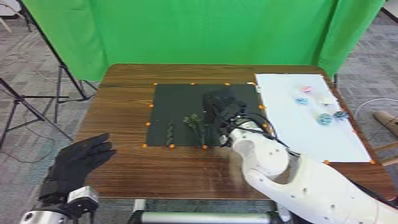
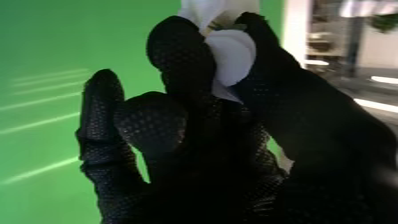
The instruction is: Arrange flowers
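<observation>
The right hand pinches a white flower between thumb and finger over the dark mat on the bench, near green stems, as the left hand, fingers loosely extended, hangs by the near left corner; pink and blue blooms lie on a white sheet, right

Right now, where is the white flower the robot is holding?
In the right wrist view, the white flower is pinched in the right robot hand; in the head view, that hand is over the dark mat, right of the green sprig.
</observation>
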Robot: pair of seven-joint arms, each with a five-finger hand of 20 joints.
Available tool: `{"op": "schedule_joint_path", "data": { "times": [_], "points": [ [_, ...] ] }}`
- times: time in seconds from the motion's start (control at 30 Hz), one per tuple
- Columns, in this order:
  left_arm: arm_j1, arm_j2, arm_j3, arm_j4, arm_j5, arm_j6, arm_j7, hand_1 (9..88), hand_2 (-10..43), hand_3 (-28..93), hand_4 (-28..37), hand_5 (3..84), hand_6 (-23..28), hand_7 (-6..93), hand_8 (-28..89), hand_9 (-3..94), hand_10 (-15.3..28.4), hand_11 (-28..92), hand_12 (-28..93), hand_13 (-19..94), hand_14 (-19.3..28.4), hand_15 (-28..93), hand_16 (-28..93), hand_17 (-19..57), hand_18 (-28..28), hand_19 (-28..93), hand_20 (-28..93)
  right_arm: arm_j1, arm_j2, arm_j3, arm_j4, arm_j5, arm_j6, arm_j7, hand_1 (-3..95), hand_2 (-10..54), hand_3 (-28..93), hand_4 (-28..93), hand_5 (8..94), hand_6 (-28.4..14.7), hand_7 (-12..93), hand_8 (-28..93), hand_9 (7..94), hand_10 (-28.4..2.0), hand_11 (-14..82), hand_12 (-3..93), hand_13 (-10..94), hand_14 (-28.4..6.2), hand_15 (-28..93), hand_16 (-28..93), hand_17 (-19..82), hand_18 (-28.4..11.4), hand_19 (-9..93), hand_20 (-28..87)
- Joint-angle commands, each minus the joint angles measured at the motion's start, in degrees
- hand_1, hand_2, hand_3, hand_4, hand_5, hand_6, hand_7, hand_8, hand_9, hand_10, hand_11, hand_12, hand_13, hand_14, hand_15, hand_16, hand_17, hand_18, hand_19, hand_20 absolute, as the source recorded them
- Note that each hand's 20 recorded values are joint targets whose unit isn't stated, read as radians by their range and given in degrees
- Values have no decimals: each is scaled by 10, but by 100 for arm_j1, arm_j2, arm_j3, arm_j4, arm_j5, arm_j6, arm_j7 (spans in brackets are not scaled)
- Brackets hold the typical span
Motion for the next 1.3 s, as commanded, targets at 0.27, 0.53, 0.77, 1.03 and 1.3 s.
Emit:
{"op": "schedule_joint_path", "data": {
  "times": [0.27, 0.53, 0.77, 1.03, 1.3],
  "points": [
    [-324, 74, 90, 106, 27, -151, -128, 191, 97, 869, -155, 458, 68, 151, -111, 409, 189, 269, 93, 311, 243, 540, -104, -76, 214, 560, 272, 231, -1996, -248, 715, -383, -461, -787, 464, -95, 837, -283, 871, 10, 251, 82, 853, -98, 331, 390, 723, -93, 769, 290, 253, -246, 832, 262],
    [-676, -65, 164, 202, 216, -366, -358, 132, 123, 926, -203, 179, -218, -55, 5, 179, -83, -90, 289, 289, 130, 199, 58, -76, 196, 511, 309, -286, -2573, 255, 1302, -891, -625, -875, 410, -95, 922, -283, 883, 12, 253, 92, 862, -87, 297, 428, 704, -89, 759, 351, 243, -235, 820, 266],
    [-801, -113, 179, 241, 264, -454, -438, 168, 129, 906, -189, 214, -184, 391, -259, 224, -144, -86, 310, 282, 46, 93, 101, -61, 184, 485, 307, -328, -2668, 366, 1534, -872, -741, -595, 436, -95, 879, -283, 835, 10, 318, 25, 828, -89, 327, 427, 676, -92, 762, 347, 225, -231, 809, 265],
    [-905, -109, 150, 284, 259, -469, -399, 190, 119, 895, -181, 281, -122, 468, -282, 314, -121, 19, 233, 316, 35, 113, 95, -54, 183, 487, 301, -436, -2813, 576, 1730, -1217, -840, -628, 450, -95, 844, -283, 818, 9, 328, 2, 817, -91, 328, 420, 663, -95, 764, 336, 215, -230, 802, 265],
    [-857, -91, -31, 285, 197, -529, -293, 211, 101, 884, -178, 365, -18, 430, -283, 384, -20, 275, 79, 365, 82, 255, 40, -55, 194, 503, 291, -506, -2881, 696, 1779, -1286, -1031, -592, 462, -95, 808, -283, 806, 3, 327, -17, 802, -95, 350, 391, 658, -98, 769, 310, 209, -231, 797, 267]
  ]
}}
